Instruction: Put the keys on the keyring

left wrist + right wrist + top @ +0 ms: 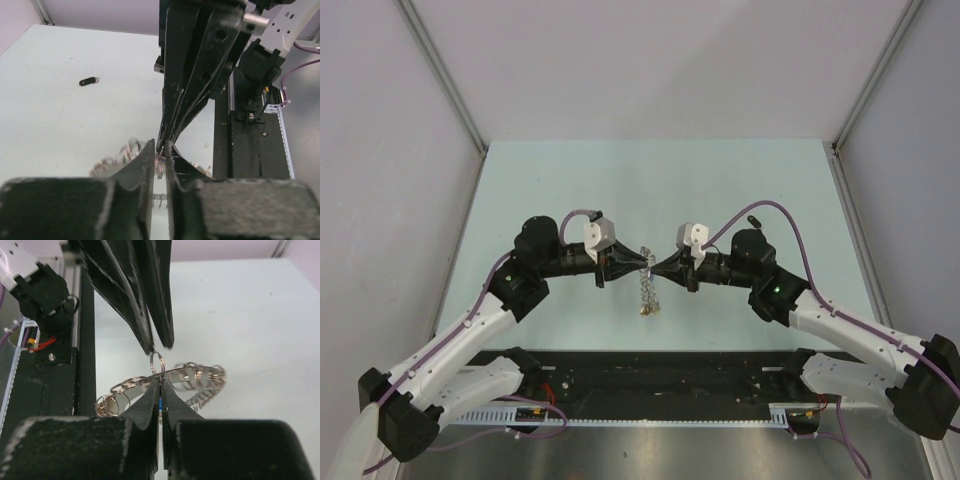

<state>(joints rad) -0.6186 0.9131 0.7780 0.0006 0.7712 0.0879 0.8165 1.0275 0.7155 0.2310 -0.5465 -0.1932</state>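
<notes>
Both grippers meet tip to tip over the table's middle. My left gripper is slightly open at a wire loop of the silvery keyring, which hangs below the tips and ends in a yellowish bit. In the right wrist view the keyring curves behind my right gripper, which is shut on the blue key. Only a blue sliver of the key shows between the fingers. A small upright ring stands between the two pairs of tips. The black key lies apart on the table.
The pale green table has grey walls on three sides. A black rail with cables runs along the near edge between the arm bases.
</notes>
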